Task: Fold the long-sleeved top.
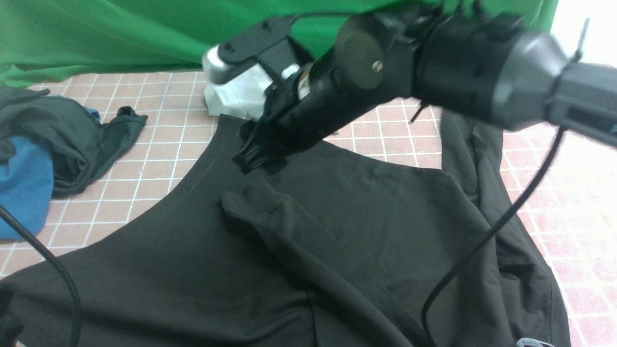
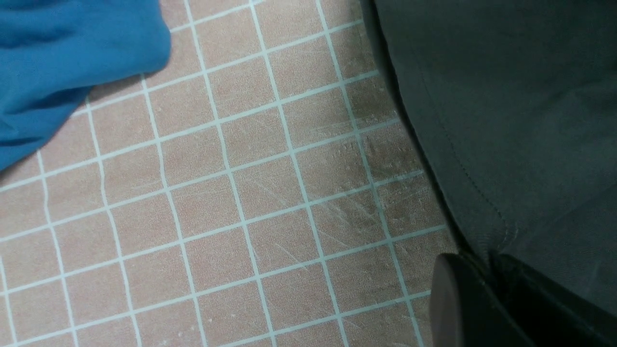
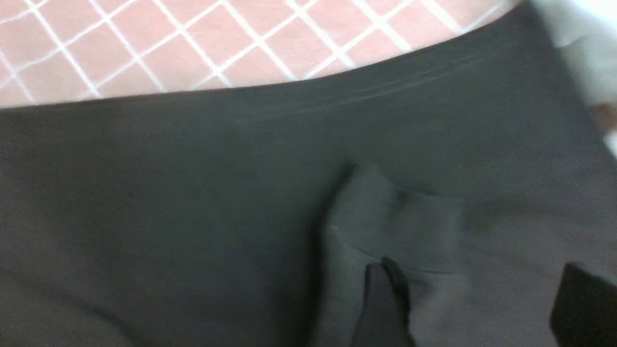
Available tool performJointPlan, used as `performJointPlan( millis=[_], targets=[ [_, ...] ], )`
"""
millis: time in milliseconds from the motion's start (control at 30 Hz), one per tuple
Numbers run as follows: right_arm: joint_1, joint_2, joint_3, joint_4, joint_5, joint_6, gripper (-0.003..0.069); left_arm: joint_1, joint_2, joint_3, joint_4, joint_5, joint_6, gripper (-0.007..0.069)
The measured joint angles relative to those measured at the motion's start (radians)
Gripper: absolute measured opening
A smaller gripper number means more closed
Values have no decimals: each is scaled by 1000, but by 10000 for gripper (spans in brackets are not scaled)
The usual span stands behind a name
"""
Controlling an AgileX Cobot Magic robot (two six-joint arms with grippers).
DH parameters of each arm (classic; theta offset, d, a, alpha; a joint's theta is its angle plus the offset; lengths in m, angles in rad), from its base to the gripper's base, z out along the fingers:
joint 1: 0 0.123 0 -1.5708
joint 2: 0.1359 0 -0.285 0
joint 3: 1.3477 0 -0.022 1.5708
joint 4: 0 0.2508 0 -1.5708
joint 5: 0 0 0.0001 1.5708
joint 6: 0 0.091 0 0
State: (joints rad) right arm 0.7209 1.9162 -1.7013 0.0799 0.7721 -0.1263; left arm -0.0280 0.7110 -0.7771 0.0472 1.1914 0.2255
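Left claw (image 2: 482, 274) pinches a stitched edge of the long-sleeved top (image 1: 337, 231) on the tiled table (image 1: 159, 120), likely anchoring it, while farther off the right claw (image 3: 482, 303) stands open over a sleeve cuff (image 3: 385, 217) lying folded across the body

Even light, blown-out glare front right — right wrist view blurred

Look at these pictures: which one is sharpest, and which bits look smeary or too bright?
Front view: the right arm is smeared, and the top right corner glares white. Left wrist view: sharpest, the tiled surface shows fine scratches. Right wrist view: soft and grainy, the long-sleeved top looks fuzzy.
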Motion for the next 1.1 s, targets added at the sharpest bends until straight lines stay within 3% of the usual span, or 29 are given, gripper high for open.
performJointPlan(
  millis=[133, 267, 633, 867, 967, 1100],
  targets=[
    [-54, 9, 0, -29, 47, 6, 414, 0, 0, 0, 0, 0, 1, 35],
    [-80, 88, 2, 7, 53, 7, 430, 0, 0, 0, 0, 0, 1, 35],
    [-30, 284, 4, 46, -141, -35, 470, 0, 0, 0, 0, -1, 1, 35],
    [-30, 330, 4, 17, -158, -43, 470, 0, 0, 0, 0, -1, 1, 35],
    [-30, 335, 3, 17, -163, -44, 432, 0, 0, 0, 0, -1, 1, 35],
    [-30, 336, 3, 19, -167, -51, 264, 0, 0, 0, 0, -1, 1, 35]
  ],
)
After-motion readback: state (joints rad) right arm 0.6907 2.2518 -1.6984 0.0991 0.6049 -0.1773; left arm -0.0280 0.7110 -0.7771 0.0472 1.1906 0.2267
